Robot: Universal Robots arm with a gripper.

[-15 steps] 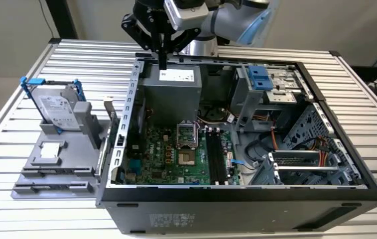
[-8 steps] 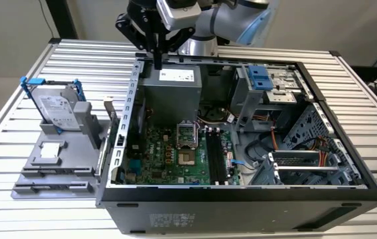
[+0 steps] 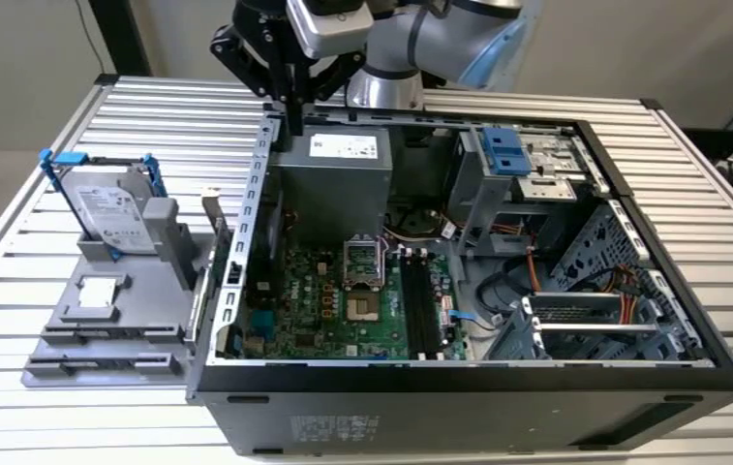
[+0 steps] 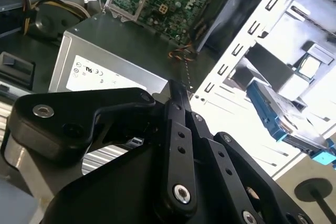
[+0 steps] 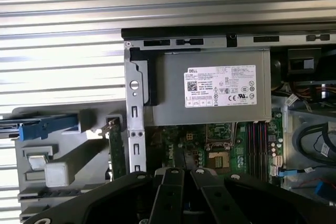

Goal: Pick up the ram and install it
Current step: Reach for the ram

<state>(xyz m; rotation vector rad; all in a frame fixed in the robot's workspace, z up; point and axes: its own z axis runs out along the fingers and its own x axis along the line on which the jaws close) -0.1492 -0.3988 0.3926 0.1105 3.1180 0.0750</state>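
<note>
The ram (image 3: 218,242) is a thin green board standing on edge in a grey holder (image 3: 95,320), just outside the open computer case's wall on the exterior view's left. In the first wrist view the ram (image 5: 116,153) shows beside that metal wall. My gripper (image 3: 292,114) hangs above the case's rear corner, over the silver power supply (image 3: 334,170), well above and behind the ram. Its black fingers are shut with nothing between them in both wrist views (image 4: 176,92) (image 5: 181,162). Long black memory slots (image 3: 424,300) lie on the green motherboard inside the case.
A silver hard drive in a blue bracket (image 3: 114,218) stands upright on the grey holder. The case (image 3: 470,373) has raised walls, drive cages and cables on the exterior view's right. Everything rests on a slatted metal table (image 3: 702,194).
</note>
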